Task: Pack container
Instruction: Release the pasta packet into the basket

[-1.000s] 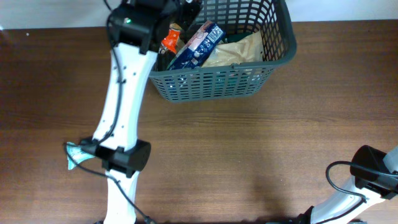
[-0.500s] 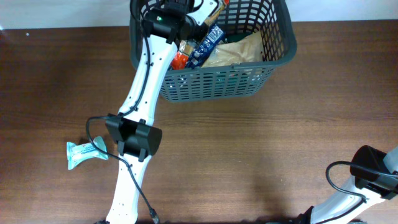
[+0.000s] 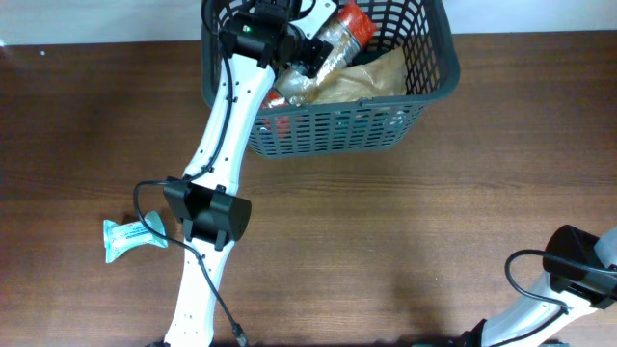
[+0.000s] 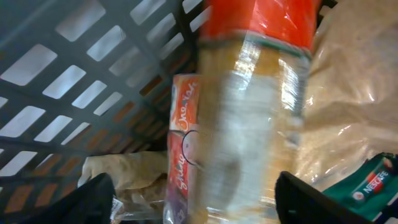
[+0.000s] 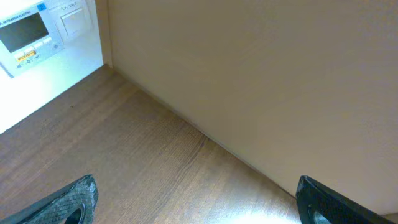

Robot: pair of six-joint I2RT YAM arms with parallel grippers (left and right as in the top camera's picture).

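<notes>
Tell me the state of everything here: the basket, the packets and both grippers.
container: upright, partly filled with packets.
red-topped packet: inside the container, atop a tan packet.
teal packet: lying on the table, outside the container.
left gripper: open, over the container.
right gripper: open, empty.

— Which colours do you see in your container (image 3: 337, 130)?
— You have slate grey there, with a slotted lattice pattern on the sides. Inside, your clear packet (image 4: 255, 106) has a red top band and pale golden contents. The bag (image 3: 371, 77) is tan, the pack (image 4: 185, 124) orange-red with white lettering, the Nestlé packet (image 4: 373, 186) green.
— And outside it?
— Your table (image 3: 386, 241) is dark brown wood grain, and the small packet (image 3: 130, 239) is pale teal.
</notes>
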